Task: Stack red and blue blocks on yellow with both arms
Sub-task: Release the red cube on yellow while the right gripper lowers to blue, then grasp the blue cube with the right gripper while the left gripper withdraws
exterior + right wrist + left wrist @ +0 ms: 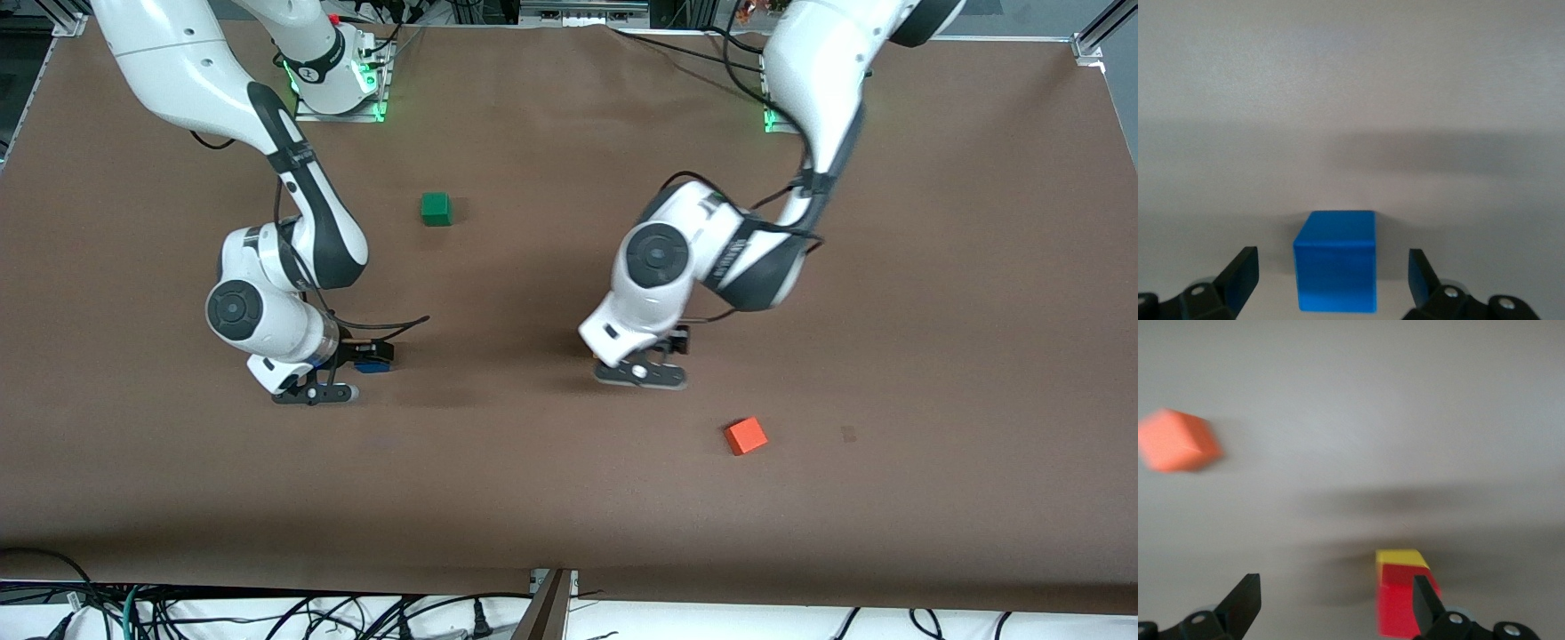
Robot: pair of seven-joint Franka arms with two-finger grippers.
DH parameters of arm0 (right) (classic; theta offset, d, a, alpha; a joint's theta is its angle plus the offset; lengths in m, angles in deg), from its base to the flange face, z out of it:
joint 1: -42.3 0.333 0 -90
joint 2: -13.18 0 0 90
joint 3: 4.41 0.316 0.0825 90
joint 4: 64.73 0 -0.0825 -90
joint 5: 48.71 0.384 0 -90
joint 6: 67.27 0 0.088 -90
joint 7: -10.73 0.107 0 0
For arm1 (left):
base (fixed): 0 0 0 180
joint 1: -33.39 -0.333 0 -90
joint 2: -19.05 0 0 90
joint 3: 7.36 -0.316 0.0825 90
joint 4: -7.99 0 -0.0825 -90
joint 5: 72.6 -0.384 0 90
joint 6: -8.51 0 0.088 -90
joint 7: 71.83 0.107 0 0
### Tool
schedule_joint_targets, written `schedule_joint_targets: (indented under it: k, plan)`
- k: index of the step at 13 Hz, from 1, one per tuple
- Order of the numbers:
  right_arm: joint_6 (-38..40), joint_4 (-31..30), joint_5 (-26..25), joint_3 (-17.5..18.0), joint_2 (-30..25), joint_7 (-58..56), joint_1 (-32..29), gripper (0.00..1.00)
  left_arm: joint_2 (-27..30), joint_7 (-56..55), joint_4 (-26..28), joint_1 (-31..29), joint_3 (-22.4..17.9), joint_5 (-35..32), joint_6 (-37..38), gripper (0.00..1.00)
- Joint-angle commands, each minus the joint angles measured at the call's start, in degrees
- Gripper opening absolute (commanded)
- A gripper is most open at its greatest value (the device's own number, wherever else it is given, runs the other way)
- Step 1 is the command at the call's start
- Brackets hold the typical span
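Five matte cubes: red [1403,603], blue [1336,261], green, orange, yellow.

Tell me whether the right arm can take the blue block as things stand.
Probably yes: the right gripper is open with the blue block on the table between its fingers, and nothing blocks the way.

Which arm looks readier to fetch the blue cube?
The right. Its right gripper is open with the blue cube between its fingers. The left gripper is open beside the red cube stacked on yellow.
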Motion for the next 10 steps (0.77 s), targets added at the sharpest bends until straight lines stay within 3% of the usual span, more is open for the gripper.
schedule_joint_targets:
  k: [1, 4, 6, 10]
  plan:
    - [-2.4, -0.9, 0.8, 0.0, 0.3, -0.1, 0.3, 0.97, 3.3, 0.6, -6.4, -6.5, 0.6, -0.2, 5.8, 1.0]
    - [-2.8, -1.0, 0.8, 0.0, 0.8, -0.3, 0.5, 0.88, 9.4, 6.8, -6.1, -14.4, 1.0, -0.1, 6.2, 1.0]
    - [-2.9, -1.0, 0.8, 0.0, 0.8, -0.7, 0.5, 0.78, 12.0, 14.4, -6.1, -19.0, 1.0, 0.0, 10.9, 1.0]
    - [-3.0, -1.6, 0.6, 0.0, 0.8, -0.8, 0.5, 0.66, 15.3, 15.5, -6.2, -24.4, 0.7, -0.1, 18.3, 1.0]
